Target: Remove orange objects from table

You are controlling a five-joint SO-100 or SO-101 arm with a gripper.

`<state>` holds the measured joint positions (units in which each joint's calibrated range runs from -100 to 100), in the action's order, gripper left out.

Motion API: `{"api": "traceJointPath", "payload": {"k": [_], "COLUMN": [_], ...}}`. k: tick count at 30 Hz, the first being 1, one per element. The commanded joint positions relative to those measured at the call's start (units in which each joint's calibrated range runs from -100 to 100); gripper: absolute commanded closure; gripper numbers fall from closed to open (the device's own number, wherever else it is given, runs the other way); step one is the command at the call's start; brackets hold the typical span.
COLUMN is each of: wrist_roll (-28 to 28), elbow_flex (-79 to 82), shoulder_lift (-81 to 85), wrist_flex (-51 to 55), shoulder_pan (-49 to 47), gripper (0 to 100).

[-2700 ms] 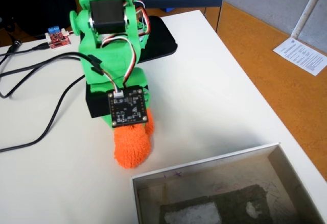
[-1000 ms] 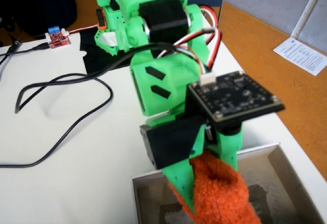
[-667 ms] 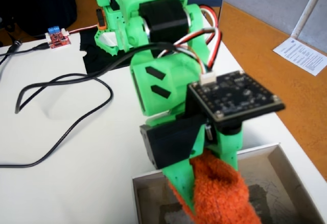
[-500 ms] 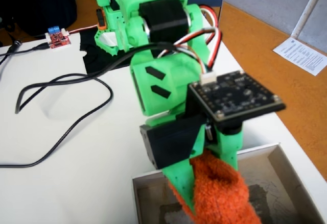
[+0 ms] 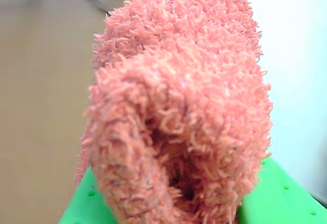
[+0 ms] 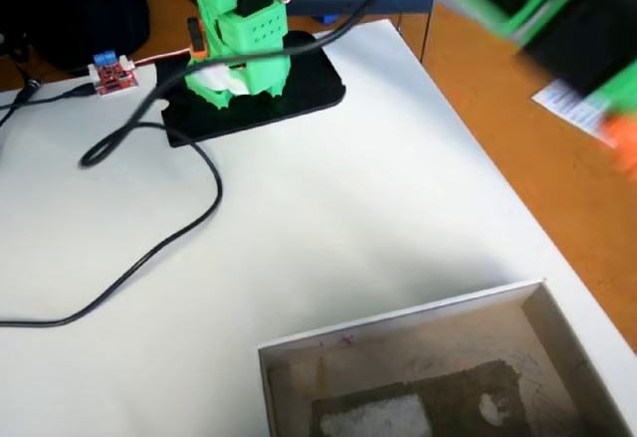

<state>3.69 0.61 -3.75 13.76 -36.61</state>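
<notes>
An orange fuzzy cloth item (image 5: 179, 112), like a rolled sock, fills the wrist view. My green gripper (image 5: 173, 206) is shut on it, with green jaw parts showing at the bottom left and bottom right of the item. In the fixed view the gripper (image 6: 597, 99) is a blur at the upper right, over the brown floor beyond the table's right edge. Only a small orange bit of the item (image 6: 625, 146) shows at the frame's right edge. No other orange object shows on the white table (image 6: 328, 218).
An open cardboard box (image 6: 398, 323) stands at the table's front edge. My green arm base (image 6: 244, 39) sits on a black plate (image 6: 299, 94) at the back. A black cable (image 6: 149, 248) loops over the left of the table, near a small red board (image 6: 112, 77).
</notes>
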Motion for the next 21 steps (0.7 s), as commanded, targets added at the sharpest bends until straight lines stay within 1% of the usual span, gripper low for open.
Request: {"api": "traceJointPath", "payload": {"k": [1,3,4,5,6,9,16,21], "wrist_roll": [2.44,3.17,3.17,2.93,4.10,6.06,6.94,6.54], "elbow_flex": [-0.80,-1.19,-0.80,0.17,1.43,5.30,7.05,7.53], "shoulder_lift": [3.88,2.87,2.53,2.20,1.95,1.78,1.95,2.03], "wrist_flex": [-8.29,-8.61,-9.10,-10.32,-10.64,-11.94,-13.48,-13.48], "shoulder_pan": [-16.21,-19.54,-20.58,-21.17,-21.32,-19.99,-16.29,-14.88], "gripper": [100,99,92,71,59,59,59,59]}}
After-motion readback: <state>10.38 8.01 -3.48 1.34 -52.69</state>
